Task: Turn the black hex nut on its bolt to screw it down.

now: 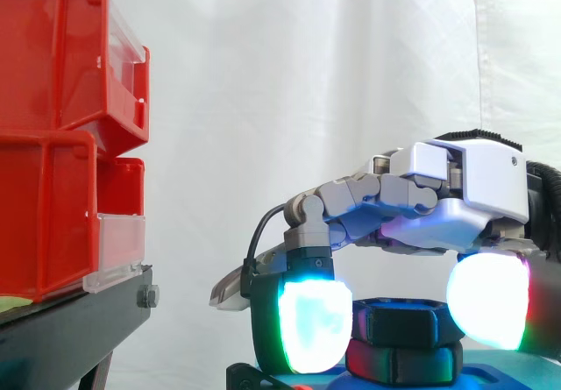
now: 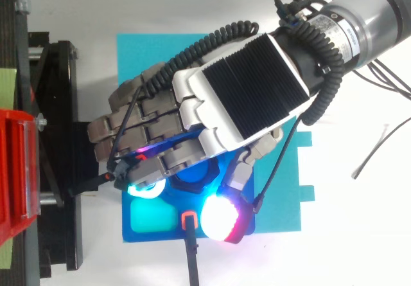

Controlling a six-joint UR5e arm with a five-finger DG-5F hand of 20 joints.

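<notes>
My robot hand arches over the black hex nut, though I can't tell whether it has hold of it, with a glowing fingertip at the nut's 9 o'clock and my thumb pad at 3 o'clock. The nut sits above the blue base, with the red bins off at 9 o'clock.

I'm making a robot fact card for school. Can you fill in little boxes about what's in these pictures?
hand: arched over the black hex nut
black hex nut: below the hand, above a blue plate
blue plate: lies on a teal mat
red bins: stacked on a black stand, left in the side view
hold on nut: cannot tell
</notes>
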